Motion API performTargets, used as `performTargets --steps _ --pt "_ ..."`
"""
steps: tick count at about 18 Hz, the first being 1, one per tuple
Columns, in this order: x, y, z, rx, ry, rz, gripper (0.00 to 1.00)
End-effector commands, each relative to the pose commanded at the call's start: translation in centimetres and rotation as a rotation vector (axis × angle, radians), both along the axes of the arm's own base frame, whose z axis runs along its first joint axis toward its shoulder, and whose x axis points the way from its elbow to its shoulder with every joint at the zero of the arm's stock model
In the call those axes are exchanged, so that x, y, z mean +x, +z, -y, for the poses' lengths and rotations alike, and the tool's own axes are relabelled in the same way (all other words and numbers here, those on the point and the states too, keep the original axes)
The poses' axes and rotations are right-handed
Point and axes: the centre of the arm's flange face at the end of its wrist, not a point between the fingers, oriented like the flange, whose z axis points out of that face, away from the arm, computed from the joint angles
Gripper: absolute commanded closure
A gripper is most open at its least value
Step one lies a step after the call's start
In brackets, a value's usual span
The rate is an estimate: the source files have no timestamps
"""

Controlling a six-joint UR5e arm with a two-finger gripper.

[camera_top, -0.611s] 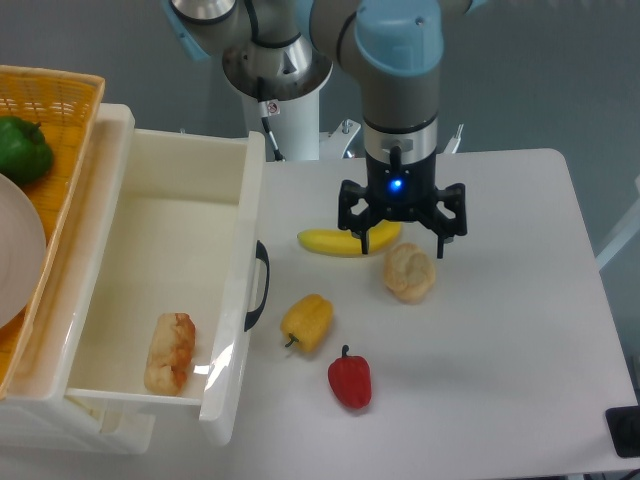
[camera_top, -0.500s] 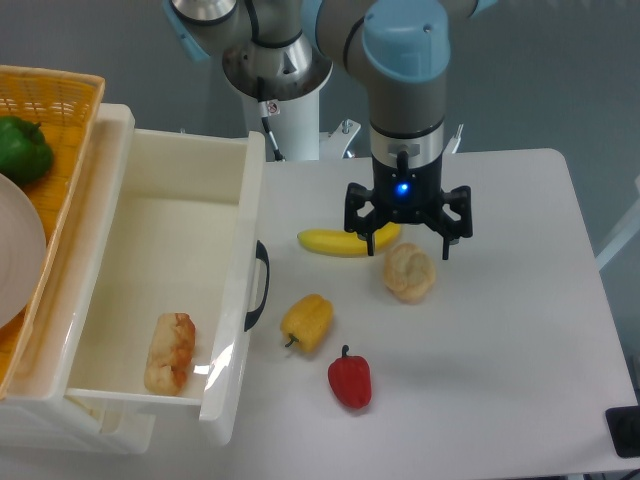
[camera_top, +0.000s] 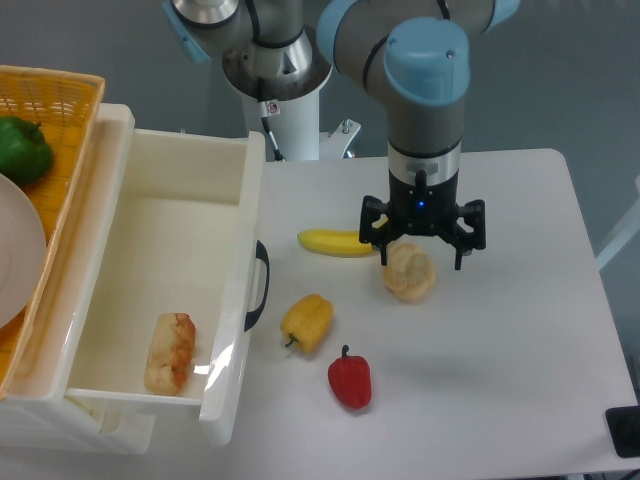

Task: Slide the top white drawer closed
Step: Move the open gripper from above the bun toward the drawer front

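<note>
Top white drawer (camera_top: 160,290) pulled out, gripper (camera_top: 423,243) jaws apart above bread roll (camera_top: 409,272)

The deep cream-white plastic top drawer (camera_top: 160,290) stands pulled out, its curved black handle (camera_top: 259,285) facing the table. Nearest the handle lies a yellow bell pepper (camera_top: 308,322); a yellow banana (camera_top: 335,242) and a red bell pepper (camera_top: 350,379) lie further off. Bare white table (camera_top: 520,330) extends right of the pale round bread roll (camera_top: 409,272).

The white table (camera_top: 520,330) carries a banana (camera_top: 335,242), bread roll (camera_top: 409,272), yellow pepper (camera_top: 307,322) and red pepper (camera_top: 350,379).
</note>
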Motion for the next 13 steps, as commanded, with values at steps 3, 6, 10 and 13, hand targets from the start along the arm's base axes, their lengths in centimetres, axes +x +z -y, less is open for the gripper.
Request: performTargets --steps 3,6,10,13 --pt "-0.8 -0.3 0.6 0.001 0.019 0.003 0.00" --pt "-1.1 -2.1 0.9 -0.016 0.030 0.028 0.00" --pt "0.3 -4.8 1.1 -0.052 0.023 0.071 0.00" --pt "0.4 -5.0 0.9 -0.048 0.023 0.081 0.00"
